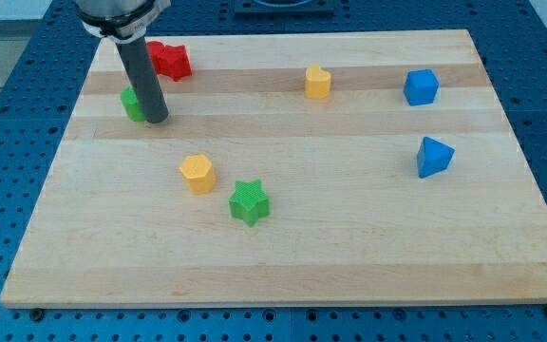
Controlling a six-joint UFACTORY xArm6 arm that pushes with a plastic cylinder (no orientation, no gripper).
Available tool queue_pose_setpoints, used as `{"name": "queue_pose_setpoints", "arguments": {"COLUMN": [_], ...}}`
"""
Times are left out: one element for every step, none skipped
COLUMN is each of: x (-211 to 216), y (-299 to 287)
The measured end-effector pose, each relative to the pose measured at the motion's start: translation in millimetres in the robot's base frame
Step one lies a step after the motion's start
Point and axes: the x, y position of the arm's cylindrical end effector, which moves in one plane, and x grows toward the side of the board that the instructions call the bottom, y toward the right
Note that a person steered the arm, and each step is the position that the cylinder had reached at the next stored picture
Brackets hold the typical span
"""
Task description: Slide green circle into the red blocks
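Note:
The green circle sits near the board's upper left, partly hidden behind my rod. My tip rests on the board at the circle's lower right edge, touching or almost touching it. The red blocks lie just above, toward the view's top, a short gap from the green circle; their shapes are partly hidden by the rod.
A yellow block and a green star lie left of centre. A yellow heart-like block is at top centre. A blue cube and a blue triangle are at the right. The wooden board ends close above the red blocks.

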Motion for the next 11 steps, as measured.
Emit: {"name": "queue_pose_setpoints", "arguments": {"x": [19, 16, -3, -3, -3, -8, -27, -32, -45, -56, -36], "y": [-12, -66, -53, -14, 1, 11, 11, 8, 8, 10, 46]}}
